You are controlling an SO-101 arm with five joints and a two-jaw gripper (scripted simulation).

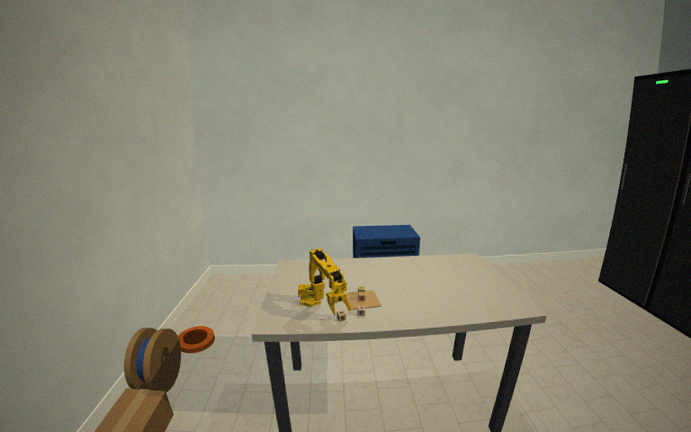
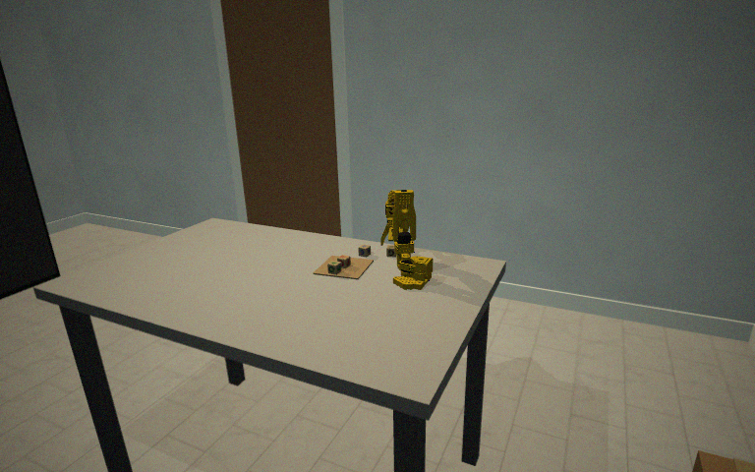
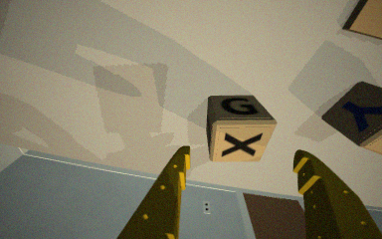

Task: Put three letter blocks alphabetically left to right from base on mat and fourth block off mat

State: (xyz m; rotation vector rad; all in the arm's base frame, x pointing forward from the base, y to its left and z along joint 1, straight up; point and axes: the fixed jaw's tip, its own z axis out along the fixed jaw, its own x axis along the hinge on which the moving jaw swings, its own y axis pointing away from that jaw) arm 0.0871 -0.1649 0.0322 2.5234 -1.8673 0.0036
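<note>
A wooden block with a light top face marked X (image 3: 240, 126) and a G on its dark side stands on the table off the mat; it also shows in the top view (image 1: 341, 315). My gripper (image 3: 242, 155) is open and empty, hovering just above this block, with the fingers to either side of it and apart from it. A second block with a blue Y on its dark side lies to its right, also off the mat. The tan mat (image 1: 366, 301) holds two more blocks (image 1: 361, 290) (image 1: 361, 297); their letters are too small to read.
The yellow arm's base (image 1: 310, 294) stands left of the mat. The table's front edge (image 1: 397, 329) is close to the two off-mat blocks. A corner of the mat (image 3: 368, 17) shows in the wrist view.
</note>
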